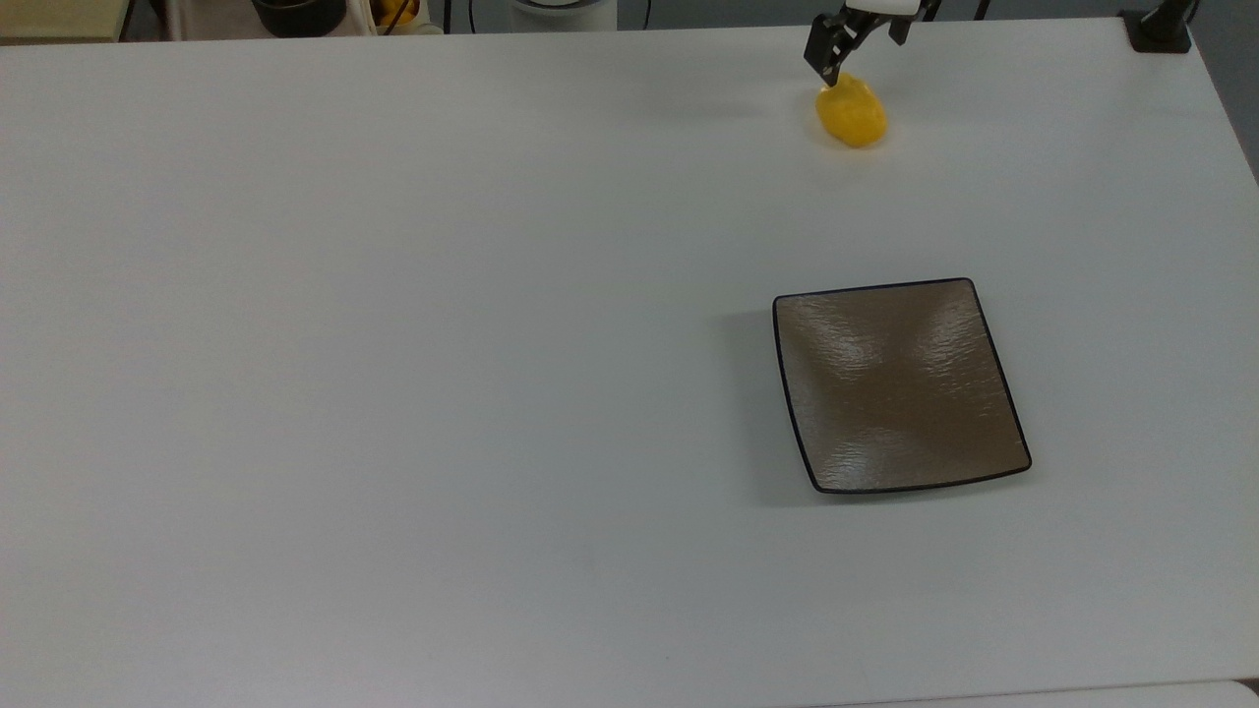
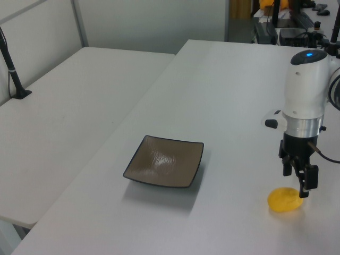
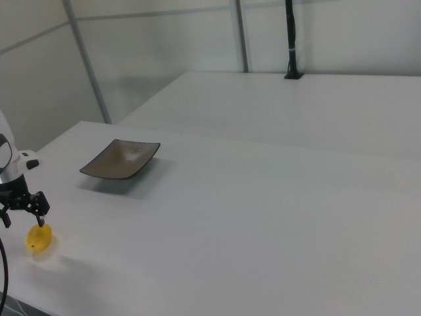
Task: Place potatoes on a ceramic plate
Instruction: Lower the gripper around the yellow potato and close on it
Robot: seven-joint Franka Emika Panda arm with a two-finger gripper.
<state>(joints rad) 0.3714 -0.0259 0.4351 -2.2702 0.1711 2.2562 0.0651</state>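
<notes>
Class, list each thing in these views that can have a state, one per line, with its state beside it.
Small bright yellow oval potato: lying on the table, not gripped, off the plate.
Square brown-grey ceramic plate with thin black rim: flat on the table, nothing on it.
Black two-finger gripper: open, pointing down, just above the potato.
White table: bearing the plate and the potato.

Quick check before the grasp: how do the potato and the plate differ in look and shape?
The potato is bright yellow, the plate brown-grey with a black rim. The potato is a rounded oval lump, the plate square and shallow. The potato is much smaller. Both rest on the white table, well apart.
</notes>
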